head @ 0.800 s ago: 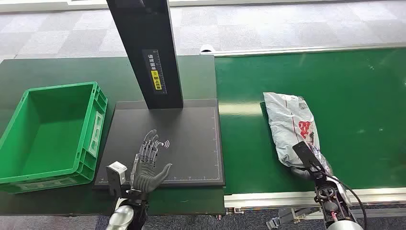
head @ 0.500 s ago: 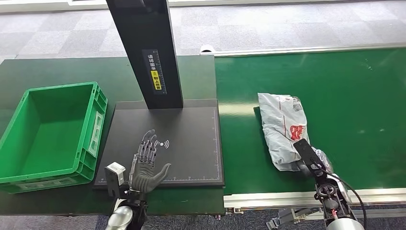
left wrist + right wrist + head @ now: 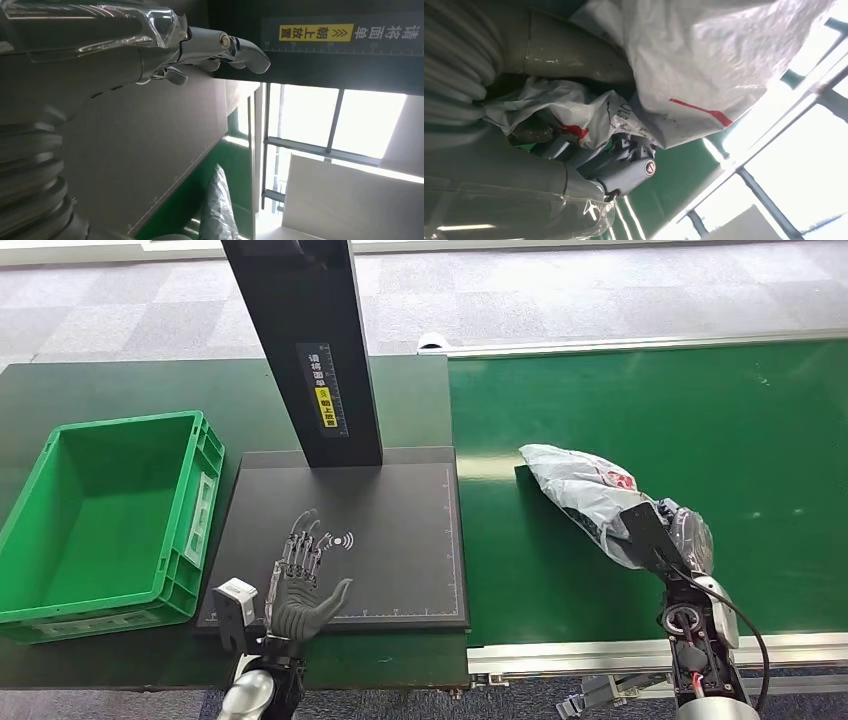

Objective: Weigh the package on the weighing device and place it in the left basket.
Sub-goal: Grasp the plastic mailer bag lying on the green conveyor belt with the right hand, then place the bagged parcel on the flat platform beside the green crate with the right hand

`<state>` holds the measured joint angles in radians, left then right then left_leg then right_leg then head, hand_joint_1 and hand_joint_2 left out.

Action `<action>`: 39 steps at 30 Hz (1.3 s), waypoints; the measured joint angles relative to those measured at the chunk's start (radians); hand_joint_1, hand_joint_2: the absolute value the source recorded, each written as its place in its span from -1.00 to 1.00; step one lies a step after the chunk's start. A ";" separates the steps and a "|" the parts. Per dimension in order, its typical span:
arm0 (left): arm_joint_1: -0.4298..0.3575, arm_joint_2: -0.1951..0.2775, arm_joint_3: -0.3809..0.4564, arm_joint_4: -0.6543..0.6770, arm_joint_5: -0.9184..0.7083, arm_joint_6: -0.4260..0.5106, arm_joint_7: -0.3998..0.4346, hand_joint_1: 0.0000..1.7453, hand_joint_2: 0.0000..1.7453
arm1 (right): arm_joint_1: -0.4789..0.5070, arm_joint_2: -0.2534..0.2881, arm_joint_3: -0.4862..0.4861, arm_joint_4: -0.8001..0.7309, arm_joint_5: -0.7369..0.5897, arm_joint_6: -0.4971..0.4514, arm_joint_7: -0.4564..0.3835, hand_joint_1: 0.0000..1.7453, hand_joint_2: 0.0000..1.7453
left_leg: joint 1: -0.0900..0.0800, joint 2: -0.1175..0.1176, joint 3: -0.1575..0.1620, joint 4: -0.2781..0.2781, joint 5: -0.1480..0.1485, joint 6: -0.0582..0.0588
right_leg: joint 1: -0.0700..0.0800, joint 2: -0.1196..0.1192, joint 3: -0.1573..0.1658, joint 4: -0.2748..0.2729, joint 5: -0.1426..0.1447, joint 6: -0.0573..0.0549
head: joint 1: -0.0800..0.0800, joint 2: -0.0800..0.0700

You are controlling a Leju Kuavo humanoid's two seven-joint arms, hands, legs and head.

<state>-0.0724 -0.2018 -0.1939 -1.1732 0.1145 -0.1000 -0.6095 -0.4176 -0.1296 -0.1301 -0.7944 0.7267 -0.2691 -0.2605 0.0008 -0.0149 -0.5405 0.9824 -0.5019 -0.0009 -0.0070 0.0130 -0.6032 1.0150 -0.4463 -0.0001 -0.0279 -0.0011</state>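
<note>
- A dark green table (image 3: pixel 120 390) fills the left half of the frame
- On it at the far left sits a bright green basket (image 3: pixel 190 530), open side up
- Just beside the basket, at centre, lies the black weighing device (image 3: pixel 400 530), a flat plate with a black post at its rear edge
- A green conveyor belt (image 3: pixel 700 410) spans the right half, edged in silver
- The white package (image 3: pixel 580 490) is at the belt's centre right; it is lifted clear of the belt

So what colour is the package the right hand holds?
The package is white-grey plastic with red printing, clearest in the head view, held by the right hand.

Right hand (image 3: pixel 672 540) fingers (image 3: pixel 624 170) partly under package (image 3: pixel 585 495)
</note>
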 joint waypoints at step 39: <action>-0.023 0.005 0.165 -0.152 -0.035 0.064 0.035 -1.00 1.00 | 0.038 0.313 0.569 -0.295 -0.128 0.150 -0.024 1.00 1.00 | 0.002 0.002 0.001 -0.001 0.002 -0.002 | 0.002 0.002 0.000 0.001 0.000 -0.001 | 0.000 0.000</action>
<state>-0.0953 -0.1970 -0.0291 -1.3257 0.0795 -0.0360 -0.5750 -0.3794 0.1835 0.4387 -1.0889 0.5985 -0.1196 -0.2848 0.0024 -0.0130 -0.5398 0.9813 -0.5003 -0.0028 -0.0049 0.0145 -0.6033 1.0161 -0.4460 -0.0014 -0.0277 -0.0012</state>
